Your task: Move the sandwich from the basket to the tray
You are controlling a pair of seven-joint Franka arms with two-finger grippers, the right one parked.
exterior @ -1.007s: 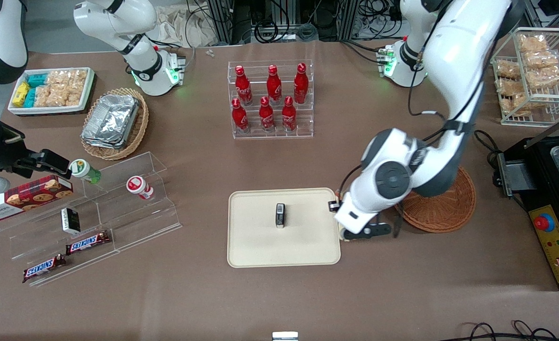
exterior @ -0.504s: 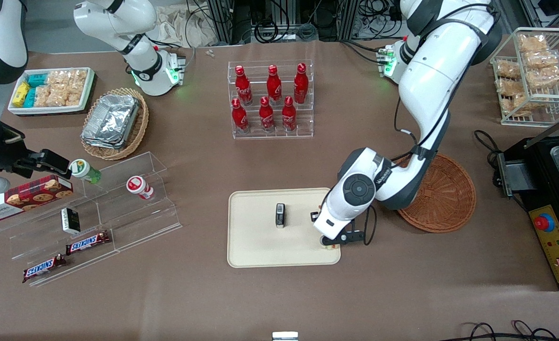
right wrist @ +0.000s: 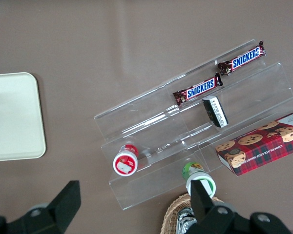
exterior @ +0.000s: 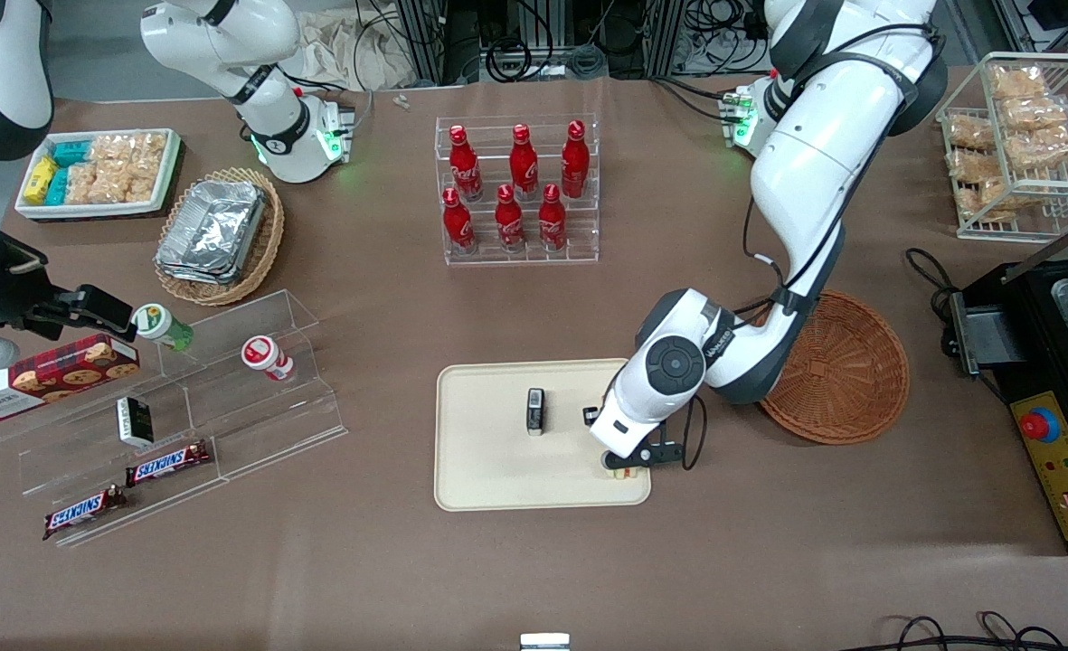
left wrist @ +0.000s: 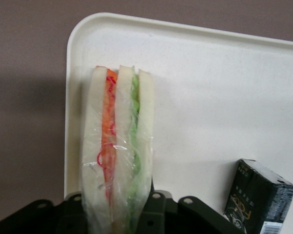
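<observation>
Gripper (exterior: 625,467) opening around the sandwich (left wrist: 118,151), resting on the tray (exterior: 479,484) at the corner nearest the working arm, close to the rim. A small dark box (exterior: 535,411) stands mid-tray, well apart. Basket (exterior: 845,371) is empty. Transfer judged nearly done; release is under way.

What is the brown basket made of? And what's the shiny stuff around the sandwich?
The basket looks like woven wicker, reddish-brown, with ringed strands showing. The sandwich, resting on the tray between the claw's opening fingers, seems wrapped in thin clear plastic film: it crinkles and glints over the bread.
</observation>
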